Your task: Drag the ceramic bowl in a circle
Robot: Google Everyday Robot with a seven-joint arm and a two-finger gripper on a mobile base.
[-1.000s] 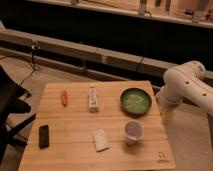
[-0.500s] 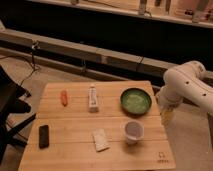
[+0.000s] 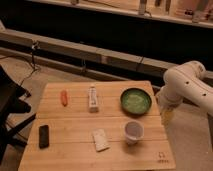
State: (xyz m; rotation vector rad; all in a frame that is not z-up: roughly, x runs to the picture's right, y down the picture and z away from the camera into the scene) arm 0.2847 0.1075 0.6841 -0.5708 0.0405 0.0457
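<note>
Beside the ceramic bowl (image 3: 136, 101), the tool (image 3: 167, 118).

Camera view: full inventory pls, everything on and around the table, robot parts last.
table: 1, light wood, centre of view
ceramic bowl: 1, green, table's back right
cup: 1, pale, just in front of the bowl
tube: 1, white, back centre
stick-shaped item: 1, orange-red, back left
flat slab: 1, black, front left
packet: 1, white, front centre
chair: 1, black, left of the table
arm: 1, white, right of the table
gripper: 1, pale, pointing down beside the table's right edge, apart from the bowl
</note>
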